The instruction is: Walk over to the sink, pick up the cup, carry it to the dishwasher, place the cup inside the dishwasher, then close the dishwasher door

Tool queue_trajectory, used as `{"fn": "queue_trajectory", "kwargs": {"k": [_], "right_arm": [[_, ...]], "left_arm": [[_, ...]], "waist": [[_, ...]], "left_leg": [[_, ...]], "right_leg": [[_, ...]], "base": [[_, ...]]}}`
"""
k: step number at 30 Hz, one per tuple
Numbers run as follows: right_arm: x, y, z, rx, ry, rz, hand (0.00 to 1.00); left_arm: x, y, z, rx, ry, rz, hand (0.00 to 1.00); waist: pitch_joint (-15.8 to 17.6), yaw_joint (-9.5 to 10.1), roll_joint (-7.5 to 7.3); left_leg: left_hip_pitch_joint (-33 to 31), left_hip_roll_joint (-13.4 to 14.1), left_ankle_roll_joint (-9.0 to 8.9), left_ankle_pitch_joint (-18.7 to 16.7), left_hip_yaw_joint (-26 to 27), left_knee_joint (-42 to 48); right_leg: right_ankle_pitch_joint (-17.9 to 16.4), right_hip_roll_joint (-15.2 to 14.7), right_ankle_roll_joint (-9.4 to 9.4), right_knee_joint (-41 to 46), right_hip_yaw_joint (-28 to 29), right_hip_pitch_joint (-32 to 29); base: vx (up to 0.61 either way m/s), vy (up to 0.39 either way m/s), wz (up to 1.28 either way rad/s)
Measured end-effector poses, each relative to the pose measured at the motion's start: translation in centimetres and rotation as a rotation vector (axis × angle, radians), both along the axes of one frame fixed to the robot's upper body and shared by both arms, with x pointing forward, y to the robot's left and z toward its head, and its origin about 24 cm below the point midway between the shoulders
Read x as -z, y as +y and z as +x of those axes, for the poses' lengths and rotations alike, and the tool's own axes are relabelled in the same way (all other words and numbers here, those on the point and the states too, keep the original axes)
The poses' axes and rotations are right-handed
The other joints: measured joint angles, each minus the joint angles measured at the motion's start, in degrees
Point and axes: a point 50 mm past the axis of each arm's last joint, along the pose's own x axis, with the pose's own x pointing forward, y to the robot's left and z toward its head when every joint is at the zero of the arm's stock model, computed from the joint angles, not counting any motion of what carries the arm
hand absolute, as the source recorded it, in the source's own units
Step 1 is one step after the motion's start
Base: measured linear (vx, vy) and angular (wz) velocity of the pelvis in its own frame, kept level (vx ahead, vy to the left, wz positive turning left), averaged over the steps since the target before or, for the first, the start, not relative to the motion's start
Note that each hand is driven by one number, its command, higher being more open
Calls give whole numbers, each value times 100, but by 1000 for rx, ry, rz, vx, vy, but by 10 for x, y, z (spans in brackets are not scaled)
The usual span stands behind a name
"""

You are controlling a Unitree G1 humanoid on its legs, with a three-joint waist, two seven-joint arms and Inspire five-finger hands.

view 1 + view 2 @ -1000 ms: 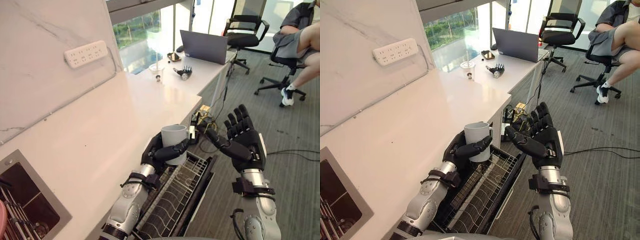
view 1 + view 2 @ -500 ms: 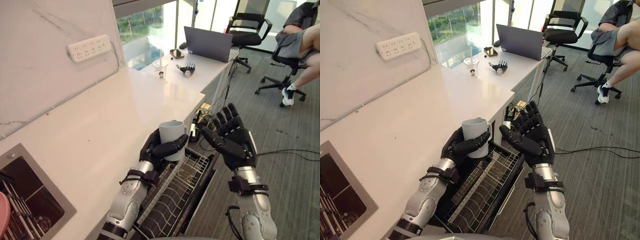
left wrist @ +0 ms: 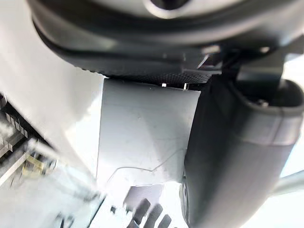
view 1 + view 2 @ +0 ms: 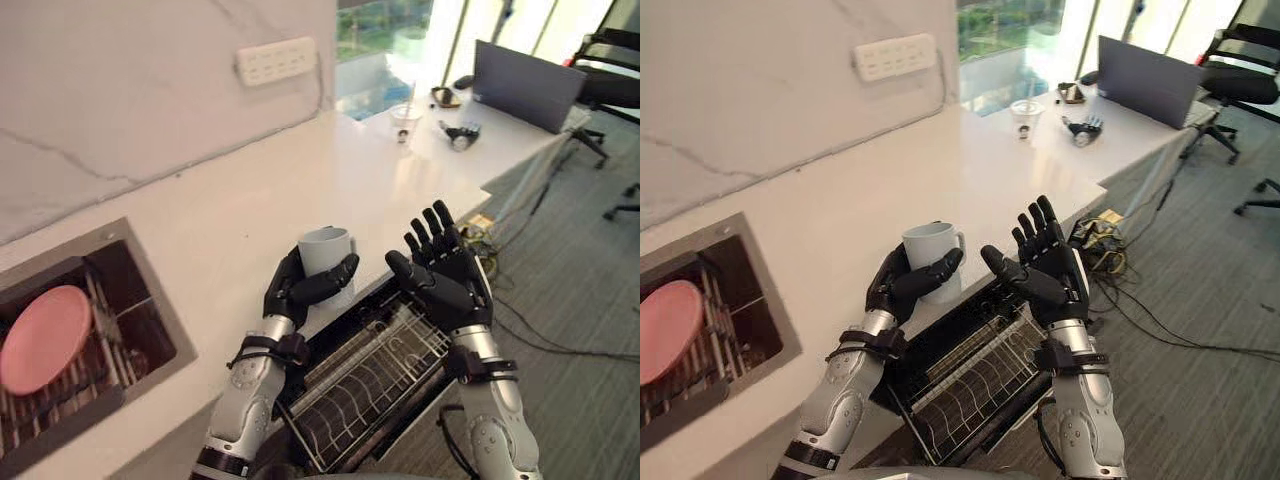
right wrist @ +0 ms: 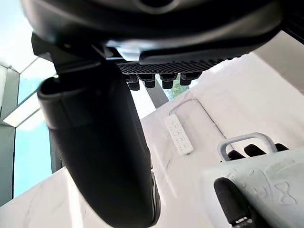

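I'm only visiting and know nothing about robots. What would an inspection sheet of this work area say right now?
Surface: white countertop, with a marble-look wall behind it.
Job's things: cup upright in the left hand, at the counter's edge by the pulled-out dishwasher rack; sink holds a pink plate.
Clutter: clear drinks cup, spare robot hand and laptop on the far desk.
Hands: left hand curled round the cup; right hand open beside it, holding nothing.
Cables: power strip with its cord along the wall; tangled wires under the desk.
Surroundings: office chair, grey carpet.
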Motion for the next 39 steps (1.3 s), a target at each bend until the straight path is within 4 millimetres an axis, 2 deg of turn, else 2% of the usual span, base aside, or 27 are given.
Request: {"fn": "queue_trajectory", "kwargs": {"k": [1,2,3,4,5,6,7,9,12,15,22,27,33,39], "right_arm": [[-1,-2,0,11,-2,-5,100],[-2,-4,2,28,-2,-9,100],[-5,-8,4,48,-13,-14,100],[-8,-11,5,64,-30,-23,100],[-9,-15,6,92,-43,-23,100],[-9,-16,5,112,-40,-10,100],[-7,-14,5,144,-32,34,100],[-5,-10,5,152,-28,69,100],[-4,-7,5,151,-28,90,100],[-5,-5,5,140,-36,80,100],[-5,-5,5,99,-44,57,100],[-5,-5,5,5,-62,61,100],[-5,-5,5,-120,-69,128,100],[-11,-1,8,-259,-110,186,100]], "left_arm": [[1,-1,-1,12,0,2,0],[2,-3,-3,42,-3,6,0],[2,-8,-4,81,-11,6,0],[1,-14,-6,108,-19,-5,0],[-1,-22,-5,142,-31,-17,0],[-3,-25,-5,158,-38,-16,0],[-6,-28,-3,191,-57,-6,0],[-7,-28,-2,198,-65,4,0],[-7,-26,-1,195,-61,7,0],[-7,-21,1,174,-55,0,0],[-8,-11,4,102,-55,0,0],[-15,-7,7,37,-114,30,0],[-35,-5,19,-43,-270,111,0],[-54,-8,29,-90,-442,224,0]], "waist": [[4,-2,3],[-11,23,25],[-46,9,94],[-97,-4,252],[-116,-55,355],[-110,-91,358],[-52,-128,257],[-7,-170,171],[-3,-142,158],[0,-153,153],[4,-189,147],[4,-215,131],[-35,-301,20],[-54,-349,-1]], "left_leg": [[-16,41,129,-78,253,151],[10,122,185,-119,568,417],[149,283,162,-111,837,610],[401,447,15,76,906,399],[666,384,-67,282,768,-151],[679,318,-46,342,756,-248],[713,190,22,361,764,-361],[764,58,120,403,811,-504],[795,-93,235,359,1007,-555],[797,-110,301,315,1187,-583],[784,-50,293,297,1525,-588],[787,68,263,354,1688,-589],[820,166,221,434,1776,-588],[895,265,201,448,1970,-591]], "right_leg": [[3,-97,6,5,-60,-2],[15,-226,42,12,-104,5],[49,-337,130,29,-146,11],[69,-320,192,32,-166,12],[101,-379,291,89,-195,-12],[151,-440,324,125,-200,-44],[173,-556,363,149,-182,-81],[228,-664,454,145,-128,-119],[317,-789,581,129,82,-221],[452,-797,561,69,271,-319],[585,-728,566,-35,579,-531],[672,-606,530,-138,747,-596],[750,-464,452,-206,846,-595],[848,-391,433,-303,1038,-603]], "base": [[-62,78,64],[31,146,37],[83,161,29],[155,223,27],[109,177,21],[90,264,19],[24,211,5],[22,176,-5],[13,143,-25],[-17,81,-35],[-37,2,-28],[-10,-37,-19],[-1,-26,-10],[-37,-3,-17]]}}
